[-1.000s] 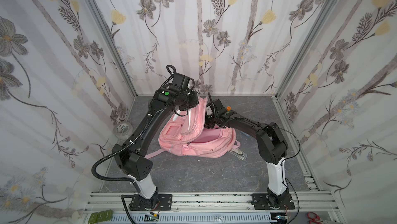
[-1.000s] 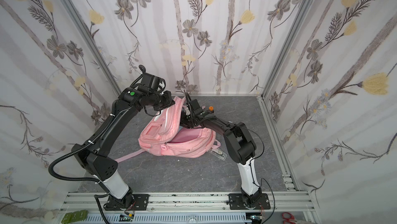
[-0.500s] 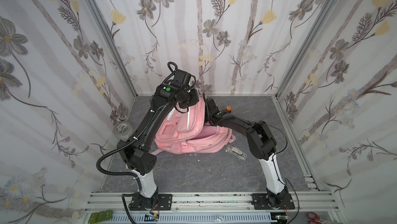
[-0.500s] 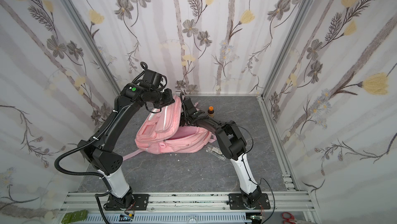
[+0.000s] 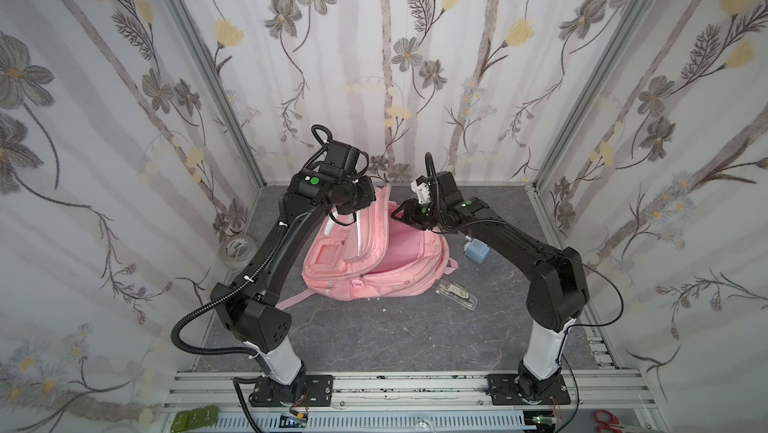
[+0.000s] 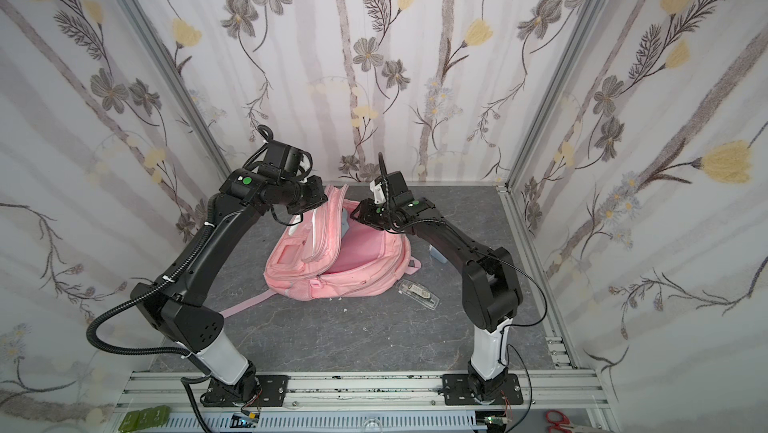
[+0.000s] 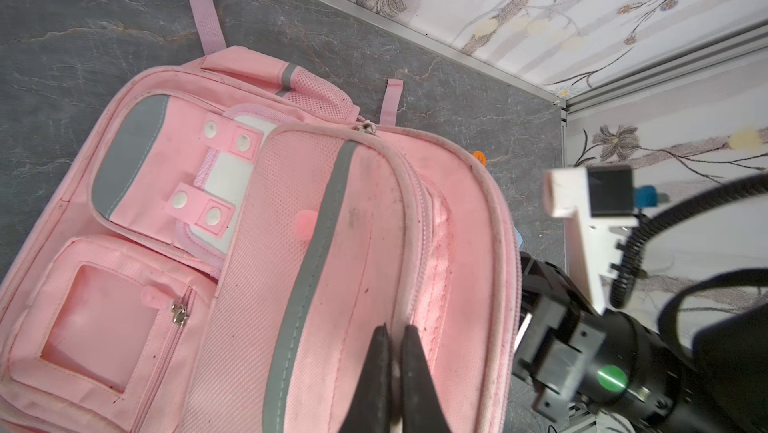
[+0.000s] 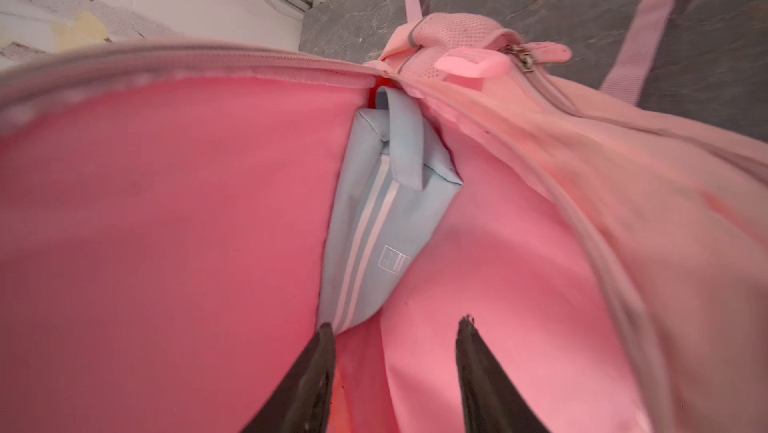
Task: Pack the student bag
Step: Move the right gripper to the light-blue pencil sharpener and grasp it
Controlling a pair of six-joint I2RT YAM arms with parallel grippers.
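The pink student bag (image 5: 374, 273) lies on the grey floor in both top views, its main compartment gaping toward the back wall. My left gripper (image 7: 395, 327) is shut on the zipper edge of the front flap (image 6: 328, 219) and holds it raised. My right gripper (image 8: 397, 320) is open at the bag's mouth, with pink lining between and around its fingers. A light-blue fabric pouch (image 8: 374, 223) with white stripes sits deep inside the compartment, just beyond one fingertip. In a top view the right gripper (image 5: 397, 214) hovers over the opening.
A small blue bottle (image 5: 477, 251) stands right of the bag and a clear flat case (image 5: 457, 294) lies at its front right. A tape roll (image 5: 237, 249) sits by the left wall. An orange cap (image 7: 479, 157) shows behind the bag. Pink straps (image 5: 291, 302) trail forward-left.
My right gripper has come up and back out of the bag's depth to its mouth, jaws a little wider. The left gripper keeps the flap lifted, shifted slightly.
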